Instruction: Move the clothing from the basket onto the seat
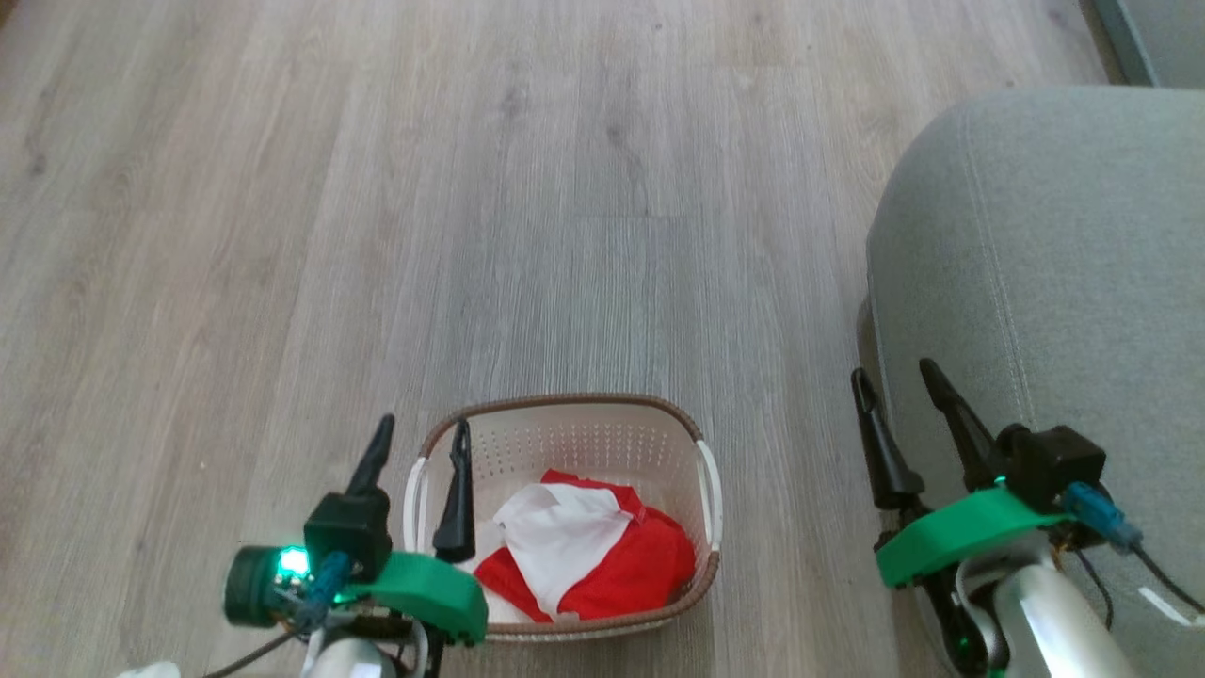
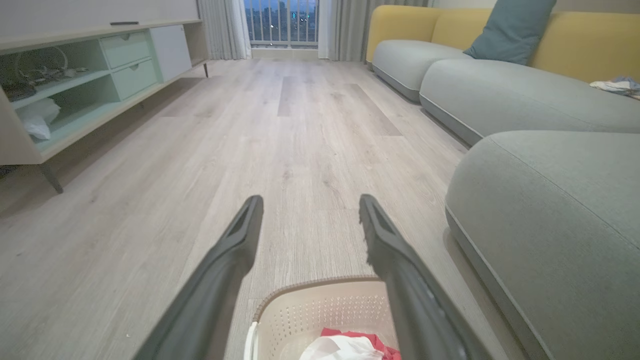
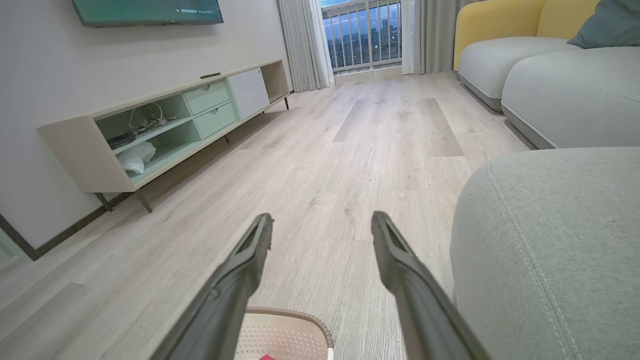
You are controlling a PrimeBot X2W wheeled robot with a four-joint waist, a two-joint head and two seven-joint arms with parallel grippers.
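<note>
All clothing (image 1: 621, 565) is left in the basket (image 1: 565, 403); none is laid on the seat (image 1: 1054, 264); left gripper (image 1: 423, 422) and right gripper (image 1: 892, 370) are held wide apart, empty.

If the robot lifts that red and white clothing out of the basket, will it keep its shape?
Probably not: the clothing lies crumpled in soft folds in the basket, so it should droop. It looks thin, so likely light. One pinch may lift only part of it.
</note>
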